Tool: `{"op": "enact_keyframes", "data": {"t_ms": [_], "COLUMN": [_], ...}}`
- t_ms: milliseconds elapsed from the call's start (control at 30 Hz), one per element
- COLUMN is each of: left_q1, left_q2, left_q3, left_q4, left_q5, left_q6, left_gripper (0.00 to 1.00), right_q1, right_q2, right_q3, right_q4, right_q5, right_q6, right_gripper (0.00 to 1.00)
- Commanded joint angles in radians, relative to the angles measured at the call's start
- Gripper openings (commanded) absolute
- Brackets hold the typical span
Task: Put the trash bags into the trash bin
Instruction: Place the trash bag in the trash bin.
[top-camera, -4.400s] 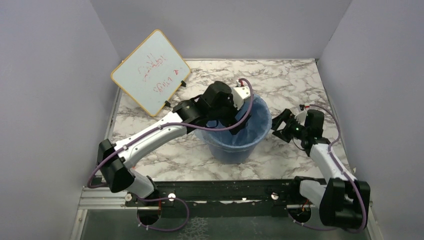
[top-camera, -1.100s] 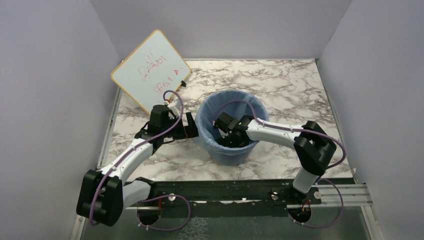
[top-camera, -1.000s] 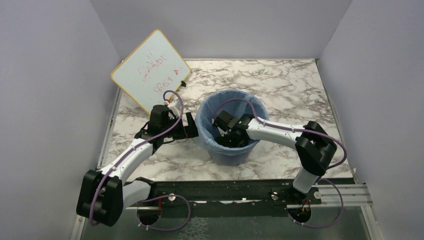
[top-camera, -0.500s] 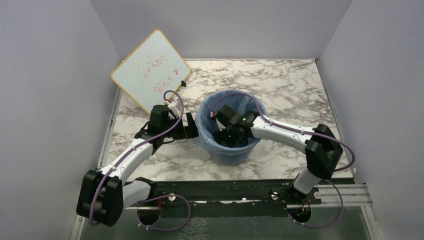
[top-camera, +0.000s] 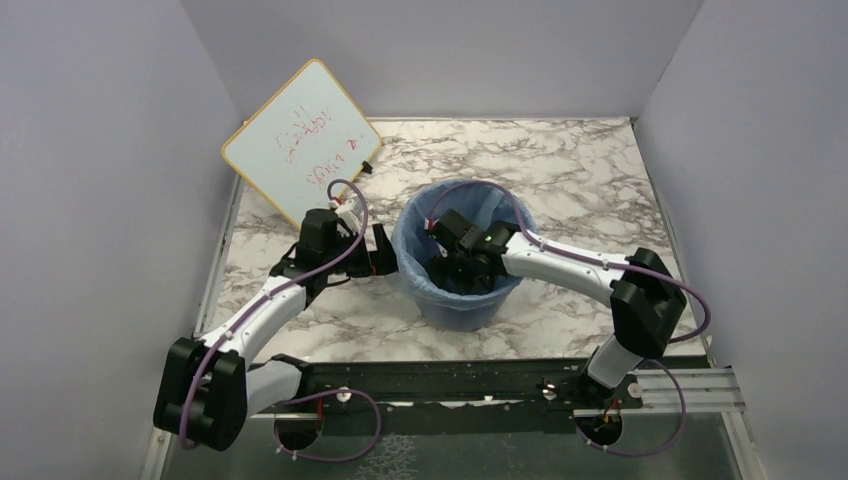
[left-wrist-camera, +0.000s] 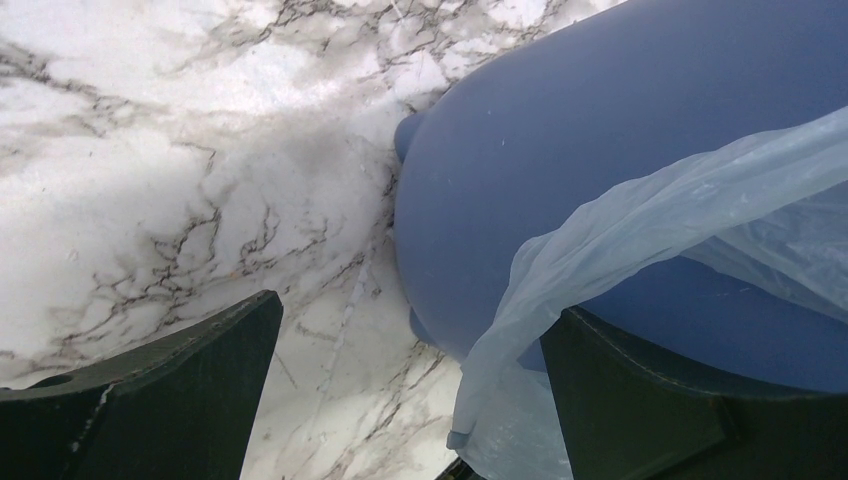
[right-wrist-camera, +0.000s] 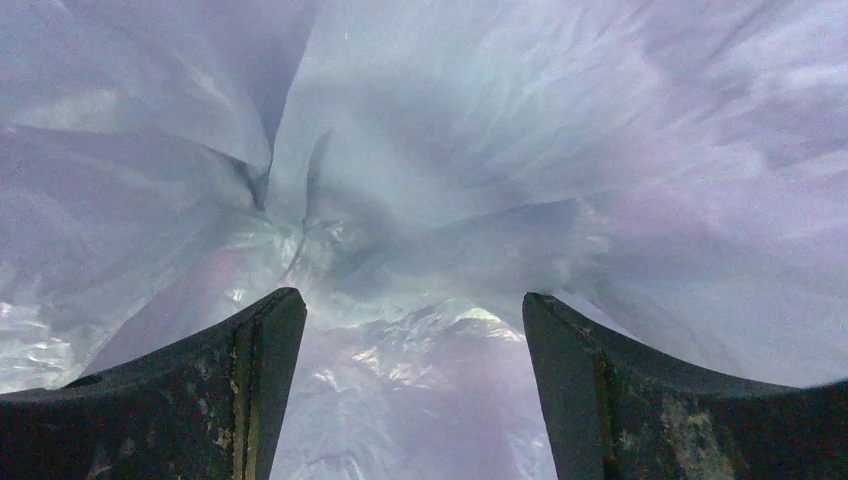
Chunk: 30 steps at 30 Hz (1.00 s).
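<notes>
Top view: round blue plastic bin (top-camera: 458, 306), smooth tapered wall, mid-table on veined marble table (top-camera: 590, 170). Thin translucent light-blue bag (top-camera: 505, 212) inside as a liner, crinkled edge folded over the rim. Right gripper (top-camera: 452, 272) down inside the bin, arm reaching over the right rim and blocking sight of the bottom. Left gripper (top-camera: 380, 250) outside, just beside the left wall. White board (top-camera: 300, 140) with red scribbles propped at far left, apart from the bin.

Left wrist: glossy blue bin wall on the right, floppy bag hem draped down its outside, hanging near the right finger (left-wrist-camera: 640, 410). Jaws spread wide, clamped on nothing. Marble below.

Right wrist: only wrinkled shiny film, gathered into a puckered fold at centre. Dark scuffed fingers (right-wrist-camera: 190, 400) wide apart, released, film beneath but not pinched.
</notes>
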Motion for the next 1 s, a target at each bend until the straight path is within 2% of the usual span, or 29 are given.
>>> {"op": "enact_keyframes", "data": {"t_ms": [0,167,267,333,500,667,800,967], "left_q1": [0.001,-0.005,-0.014,-0.016,-0.016,-0.016,-0.016,-0.016], "left_q2": [0.029,0.052,0.138,0.155,0.083,0.076,0.074,0.084], "left_q3": [0.023,-0.004,0.034,0.042,0.027,0.019,0.013,-0.001], "left_q4": [0.135,0.325,0.332,0.320,0.232,0.180,0.173,0.161], "left_q5": [0.045,0.023,0.046,0.041,-0.030,-0.032,-0.018,-0.002], "left_q6": [-0.045,-0.109,-0.110,-0.106,-0.056,-0.030,-0.029,-0.019], "left_gripper": [0.99,0.99,0.99,0.99,0.99,0.99,0.99,0.99], "right_q1": [-0.001,-0.054,-0.104,-0.115,-0.116,-0.116,-0.116,-0.116], "right_q2": [-0.026,0.004,0.001,-0.010,-0.042,-0.111,-0.130,-0.156], "right_q3": [0.000,0.007,0.020,0.044,0.061,0.026,0.038,0.025], "right_q4": [0.067,0.138,0.163,0.139,0.054,0.049,0.012,-0.044], "right_q5": [0.162,0.261,0.274,0.249,0.038,-0.035,-0.182,-0.101], "right_q6": [0.032,0.051,0.051,0.029,-0.038,-0.041,-0.054,-0.026], "right_gripper": [0.86,0.86,0.86,0.86,0.87,0.87,0.87,0.86]}}
